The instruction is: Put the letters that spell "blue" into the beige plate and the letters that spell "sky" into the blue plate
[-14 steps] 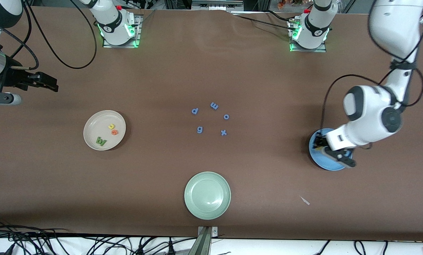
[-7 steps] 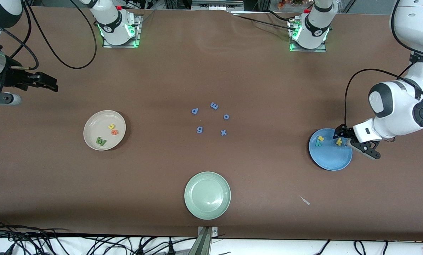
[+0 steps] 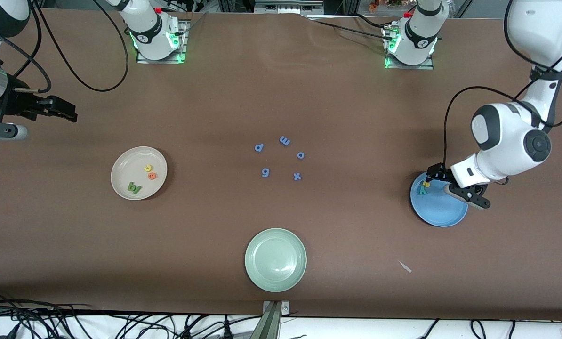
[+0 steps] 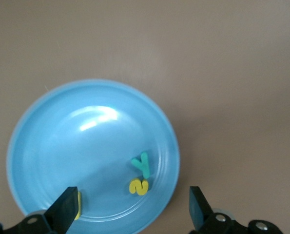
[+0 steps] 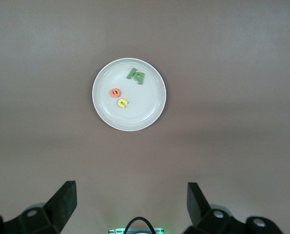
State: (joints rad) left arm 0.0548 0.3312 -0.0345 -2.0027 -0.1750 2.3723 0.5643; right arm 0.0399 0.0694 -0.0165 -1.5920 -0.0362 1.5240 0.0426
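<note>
Sky-blue, the blue plate (image 3: 438,207) sits well in from the table's edge at the left arm's end, holding the teal y (image 4: 142,164), yellow s (image 4: 139,186) and a yellow piece (image 4: 78,205) half hidden by a finger. Over it hangs the left gripper (image 4: 130,212), spread and empty. Right gripper (image 5: 130,207), also spread, waits above the table, the beige plate (image 3: 139,173) holding b (image 3: 132,187), l (image 3: 138,189), u (image 3: 148,167), e (image 3: 152,176).

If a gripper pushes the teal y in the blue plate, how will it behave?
The teal y looks thin and flat, so it probably slides, not rolls. It seems very light. The blue plate has a raised rim that may stop it.
</note>
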